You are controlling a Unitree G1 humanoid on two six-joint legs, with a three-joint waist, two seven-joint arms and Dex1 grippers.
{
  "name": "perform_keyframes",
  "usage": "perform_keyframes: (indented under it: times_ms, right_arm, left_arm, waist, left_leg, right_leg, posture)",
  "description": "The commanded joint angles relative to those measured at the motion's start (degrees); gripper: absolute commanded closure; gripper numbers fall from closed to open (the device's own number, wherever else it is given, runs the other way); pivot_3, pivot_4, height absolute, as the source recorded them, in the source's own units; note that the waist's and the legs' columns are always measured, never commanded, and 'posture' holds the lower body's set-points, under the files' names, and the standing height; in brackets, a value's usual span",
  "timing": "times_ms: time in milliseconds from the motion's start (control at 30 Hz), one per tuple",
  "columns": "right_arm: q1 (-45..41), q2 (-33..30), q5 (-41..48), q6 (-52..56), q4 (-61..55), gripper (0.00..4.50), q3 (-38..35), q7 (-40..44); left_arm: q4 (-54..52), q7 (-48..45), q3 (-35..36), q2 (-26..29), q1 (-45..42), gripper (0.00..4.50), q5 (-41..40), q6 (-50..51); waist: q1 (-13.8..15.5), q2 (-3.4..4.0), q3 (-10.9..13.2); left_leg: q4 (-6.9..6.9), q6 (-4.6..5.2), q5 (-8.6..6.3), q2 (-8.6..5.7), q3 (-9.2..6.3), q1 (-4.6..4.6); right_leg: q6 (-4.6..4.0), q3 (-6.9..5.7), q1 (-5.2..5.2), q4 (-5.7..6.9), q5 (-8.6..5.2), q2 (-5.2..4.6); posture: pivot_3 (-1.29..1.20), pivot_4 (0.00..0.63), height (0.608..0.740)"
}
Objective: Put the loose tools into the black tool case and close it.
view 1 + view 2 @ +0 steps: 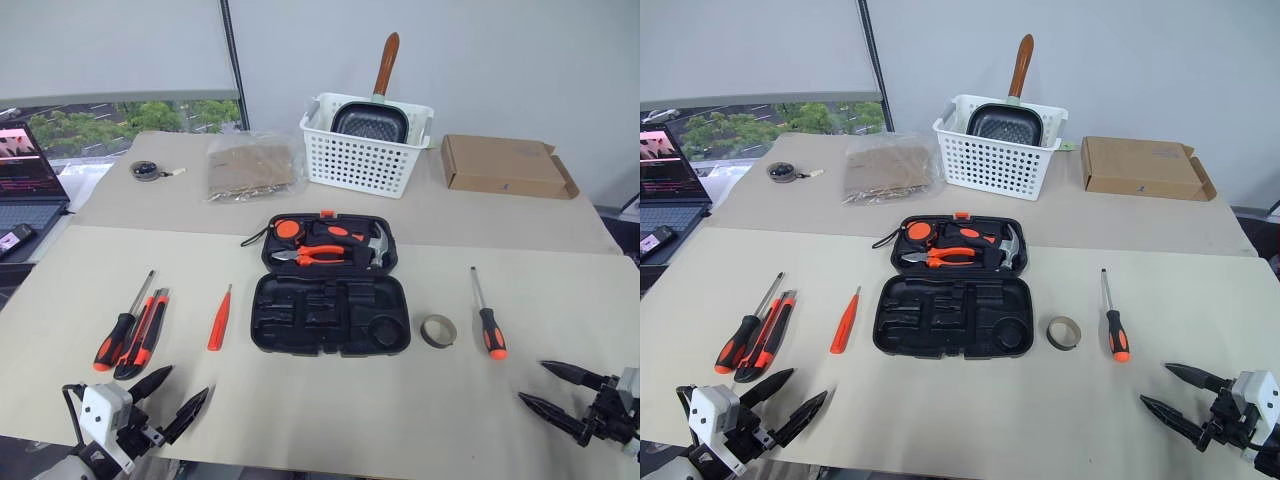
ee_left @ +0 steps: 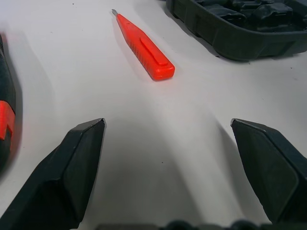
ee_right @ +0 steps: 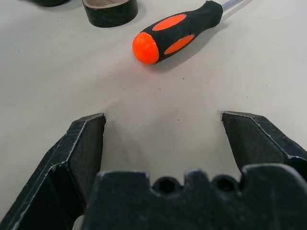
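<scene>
Loose tools (image 1: 131, 330) lying on the surface either side of the open black tool case (image 1: 328, 285), seeming light, stiff, slim, likely gripping best mid-handle, both left gripper (image 1: 170, 398) and right gripper (image 1: 556, 388) hovering nearby, jaws spread, empty.

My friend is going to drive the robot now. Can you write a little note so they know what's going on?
Left claw: open, empty. Right claw: open, empty.
Flat black plastic tool case: open mid-table, pliers and hammer already inside.
Left of it: black-and-orange screwdriver, orange-black utility knife, thin orange pen-like tool.
Right of it: second black-and-orange screwdriver.
Done: nothing yet.
Left: put in all four, then close the case.
</scene>
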Motion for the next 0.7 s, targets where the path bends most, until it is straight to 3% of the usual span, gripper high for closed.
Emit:
perform_keyframes:
  times_ms: [33, 300, 400, 567, 700]
  right_arm:
    - [-0.2, -0.2, 0.5, -1.3, 0.3, 0.09, -1.7, 0.4]
    - [-0.5, -0.5, 2.8, 0.4, -3.1, 0.09, -3.1, -0.5]
    - [-1.2, -1.0, 4.8, 4.0, -7.7, 0.09, -3.4, -1.0]
    - [-4.0, -1.8, 7.4, 12.0, -19.5, 0.09, -1.1, -1.9]
    - [-12.2, -1.5, 8.4, 18.9, -29.6, 0.09, 5.0, -2.8]
  left_arm:
    - [1.8, -1.8, 0.1, 0.2, -0.3, 0.00, -0.1, -3.3]
    - [1.0, -6.5, 0.5, 0.9, 2.3, 0.00, -4.4, -2.7]
    - [-1.0, -5.8, 3.3, 1.1, 1.6, 0.00, -10.4, 0.3]
    - [-3.3, 0.4, 10.8, 2.4, -2.9, 0.00, -21.3, 6.5]
    - [1.2, 11.5, 17.4, 8.2, -8.2, 0.00, -22.3, 14.8]
  waist:
    - [0.0, 0.00, 0.0]
    - [-0.1, 0.09, -0.1]
    - [-0.2, 0.12, -0.1]
    - [-0.2, 0.18, -0.1]
    - [-0.5, 0.30, -0.2]
  left_leg:
    - [0.00, 0.00, 0.00, 0.00, 0.00, 0.00]
    - [0.00, 0.01, 0.00, -0.01, 0.02, -0.01]
    - [0.01, 0.02, -0.01, 0.00, 0.04, -0.01]
    - [0.08, 0.01, -0.01, 0.23, 0.04, -0.02]
    - [0.09, -0.10, 0.06, 0.39, 0.04, 0.05]
  right_leg:
    - [0.00, 0.00, 0.00, 0.00, 0.00, 0.00]
    - [0.00, 0.00, 0.00, 0.00, 0.00, 0.00]
    - [0.00, 0.00, 0.01, 0.01, 0.00, 0.01]
    - [0.02, 0.01, 0.00, 0.11, 0.03, 0.06]
    - [0.03, -0.04, 0.06, 0.20, 0.10, 0.19]
  posture:
    - [0.00, 0.150, 0.700]
    - [0.00, 0.150, 0.700]
    - [0.00, 0.150, 0.700]
    - [0.00, 0.150, 0.700]
    - [0.00, 0.150, 0.700]
